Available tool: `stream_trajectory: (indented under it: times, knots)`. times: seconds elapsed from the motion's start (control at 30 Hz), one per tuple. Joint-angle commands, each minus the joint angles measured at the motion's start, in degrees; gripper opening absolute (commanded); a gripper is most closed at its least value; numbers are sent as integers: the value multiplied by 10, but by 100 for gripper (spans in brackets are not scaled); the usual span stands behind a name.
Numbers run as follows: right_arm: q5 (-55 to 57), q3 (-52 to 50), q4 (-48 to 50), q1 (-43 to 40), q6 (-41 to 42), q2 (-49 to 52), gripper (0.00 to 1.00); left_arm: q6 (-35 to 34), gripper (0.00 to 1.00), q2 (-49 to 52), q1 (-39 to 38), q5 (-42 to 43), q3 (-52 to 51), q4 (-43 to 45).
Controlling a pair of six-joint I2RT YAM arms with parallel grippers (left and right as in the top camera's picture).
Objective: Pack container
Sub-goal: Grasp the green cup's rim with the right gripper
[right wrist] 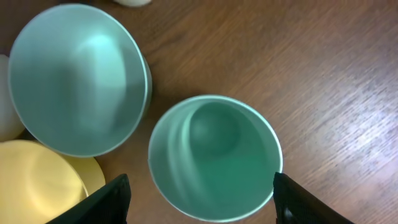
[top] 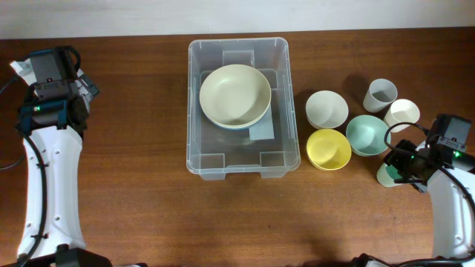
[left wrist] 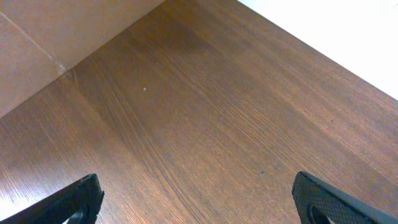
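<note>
- Our right pincer point(right wrist: 199, 193) stands apart, one finger on each side of the green cup point(right wrist: 214, 155), not clamped.
- The container point(top: 194, 104) lies to its left, past the yellow bowl point(top: 329, 148), with its long axis running across that path.
- Our left pincer point(left wrist: 196, 199), spread wide over the table point(left wrist: 186, 93), sits beyond the container.

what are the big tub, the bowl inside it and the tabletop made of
The container looks like clear, glossy plastic: the table shows through its walls. The cream bowl inside is opaque and smooth, probably plastic or melamine, though ceramic is possible. The table shows brown wood grain: wood or laminate.
</note>
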Motion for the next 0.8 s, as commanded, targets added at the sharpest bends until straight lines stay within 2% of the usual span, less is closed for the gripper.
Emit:
stream_trajectory:
  times: [0.0,0.2,0.3,0.37,0.53,0.77]
  knots:
    - [8,-2,3,-5,5,-1,69,5,100,-1,2,-8,6,0]
    - [57,3,7,-18,10,-1,69,5,99,-1,2,-9,6,0]
    - [20,4,3,-52,19,-1,69,5,99,-1,2,-8,6,0]
    - [-19,4,1,-77,16,-1,73,5,99,-1,2,-9,6,0]
    - [-60,2,2,-95,6,6,74,5,99,-1,2,-8,6,0]
    - [-61,-21,25,-87,6,40,67,5,99,-1,2,-8,6,0]
